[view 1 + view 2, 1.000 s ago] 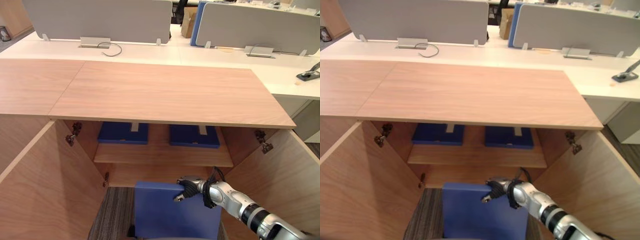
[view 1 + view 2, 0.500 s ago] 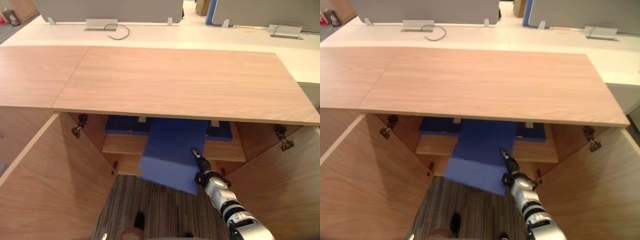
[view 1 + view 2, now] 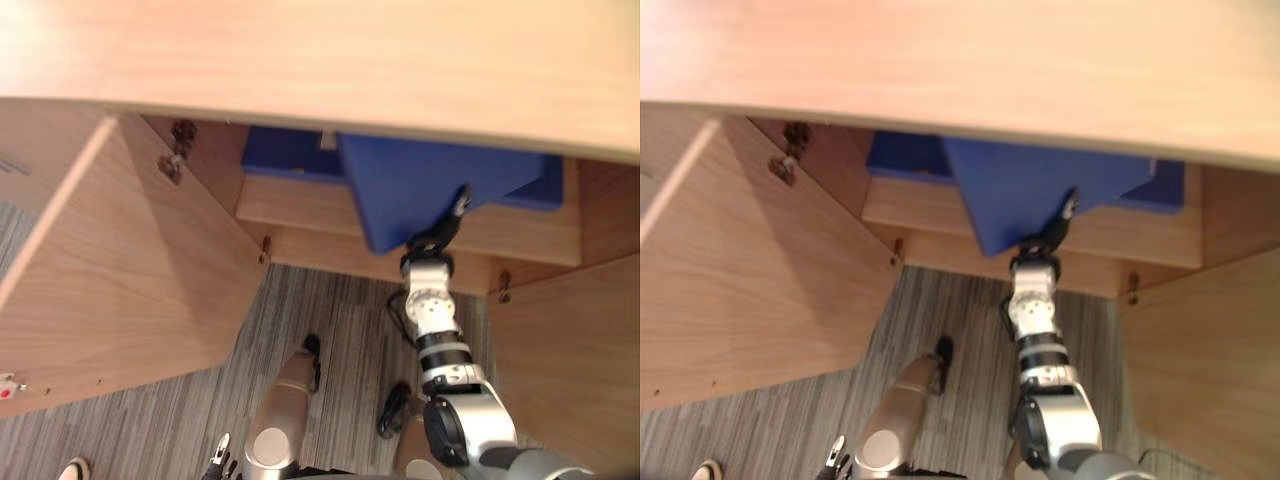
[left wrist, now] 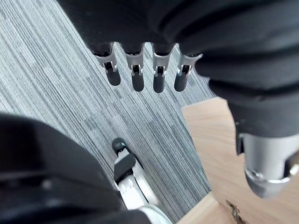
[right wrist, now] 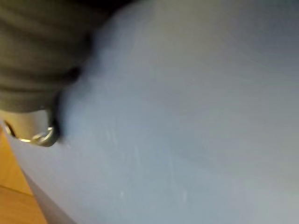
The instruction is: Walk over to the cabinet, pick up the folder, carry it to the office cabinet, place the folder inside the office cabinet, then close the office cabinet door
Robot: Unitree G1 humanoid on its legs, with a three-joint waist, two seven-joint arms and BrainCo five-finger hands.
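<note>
A blue folder (image 3: pixel 420 185) lies tilted, its far part under the cabinet top and over the wooden shelf (image 3: pixel 300 205), its near corner sticking out in front. My right hand (image 3: pixel 440 232) holds that near corner, thumb on top, the other fingers hidden beneath. Seen from the right wrist, the folder's blue face (image 5: pixel 187 121) lies right against the hand's dark cover. My left hand (image 4: pixel 140 70) hangs open over the striped carpet, holding nothing.
Two more blue folders (image 3: pixel 285 152) (image 3: pixel 548 192) lie flat on the shelf, left and right of mine. The left cabinet door (image 3: pixel 120 260) and the right door (image 3: pixel 570 360) both stand open. The cabinet top (image 3: pixel 320 60) overhangs the opening. Striped carpet (image 3: pixel 330 340) lies below.
The camera has tilted down and moved closer. My right hand has carried the folder up and forward, from in front of the shelf to partly inside the cabinet.
</note>
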